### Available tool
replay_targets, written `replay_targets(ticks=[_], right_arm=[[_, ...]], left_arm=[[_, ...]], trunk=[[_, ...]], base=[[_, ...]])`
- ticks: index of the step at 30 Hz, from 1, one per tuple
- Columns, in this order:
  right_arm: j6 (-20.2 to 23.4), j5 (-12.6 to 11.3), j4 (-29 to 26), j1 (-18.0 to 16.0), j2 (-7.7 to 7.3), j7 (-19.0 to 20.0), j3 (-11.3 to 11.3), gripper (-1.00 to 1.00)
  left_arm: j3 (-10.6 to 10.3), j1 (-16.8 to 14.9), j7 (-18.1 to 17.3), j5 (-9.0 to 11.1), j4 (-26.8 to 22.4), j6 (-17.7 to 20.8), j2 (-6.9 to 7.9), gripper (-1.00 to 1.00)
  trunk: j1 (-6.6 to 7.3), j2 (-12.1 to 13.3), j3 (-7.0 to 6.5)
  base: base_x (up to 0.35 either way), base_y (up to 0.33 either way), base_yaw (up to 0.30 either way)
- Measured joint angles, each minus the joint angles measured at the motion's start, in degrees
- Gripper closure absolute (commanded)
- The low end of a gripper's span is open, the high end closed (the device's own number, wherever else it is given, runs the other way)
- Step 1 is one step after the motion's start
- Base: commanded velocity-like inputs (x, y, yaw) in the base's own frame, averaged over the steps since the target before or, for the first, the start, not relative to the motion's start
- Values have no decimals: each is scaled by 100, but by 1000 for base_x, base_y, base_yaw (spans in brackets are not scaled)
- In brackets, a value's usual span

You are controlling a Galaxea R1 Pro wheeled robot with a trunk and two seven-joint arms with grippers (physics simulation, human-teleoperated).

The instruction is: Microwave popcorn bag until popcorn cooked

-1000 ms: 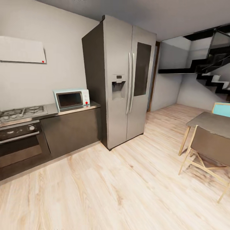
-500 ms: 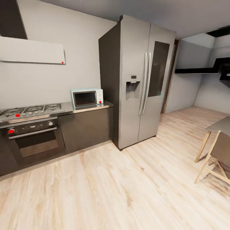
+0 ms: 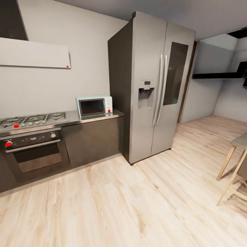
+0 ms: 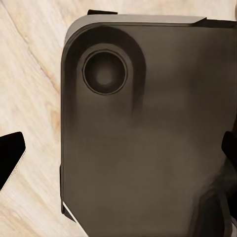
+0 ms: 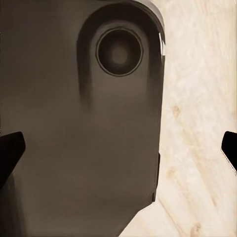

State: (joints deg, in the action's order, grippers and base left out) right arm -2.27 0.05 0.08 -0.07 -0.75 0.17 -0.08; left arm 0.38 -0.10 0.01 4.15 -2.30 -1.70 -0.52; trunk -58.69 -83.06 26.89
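The head camera has swung slightly since half a second ago, so the fridge point(image 3: 154, 85) and dining table point(image 3: 240, 142) sit further right. The microwave point(image 3: 94, 106) stands shut on the countertop point(image 3: 73, 118), between hob point(image 3: 32, 120) and fridge. Both wrist views look down on the robot's dark base point(image 4: 148, 133) above wood floor point(image 5: 197, 123); the left gripper point(image 4: 121, 158) and right gripper point(image 5: 121, 150) are spread wide, holding nothing.

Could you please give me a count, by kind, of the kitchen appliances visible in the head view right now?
Microwave: 1
Fridge: 1
Gas hob: 1
Built-in oven: 1
Hood: 1
Total: 5
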Motion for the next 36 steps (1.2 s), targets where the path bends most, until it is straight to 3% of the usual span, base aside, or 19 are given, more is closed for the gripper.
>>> replay_targets(ticks=[36], right_arm=[[8,27,0,-1,42,4,24,-100]], left_arm=[[5,1,7,6,1,17,5,-100]], trunk=[[0,0,0]], base=[[322,0,0]])
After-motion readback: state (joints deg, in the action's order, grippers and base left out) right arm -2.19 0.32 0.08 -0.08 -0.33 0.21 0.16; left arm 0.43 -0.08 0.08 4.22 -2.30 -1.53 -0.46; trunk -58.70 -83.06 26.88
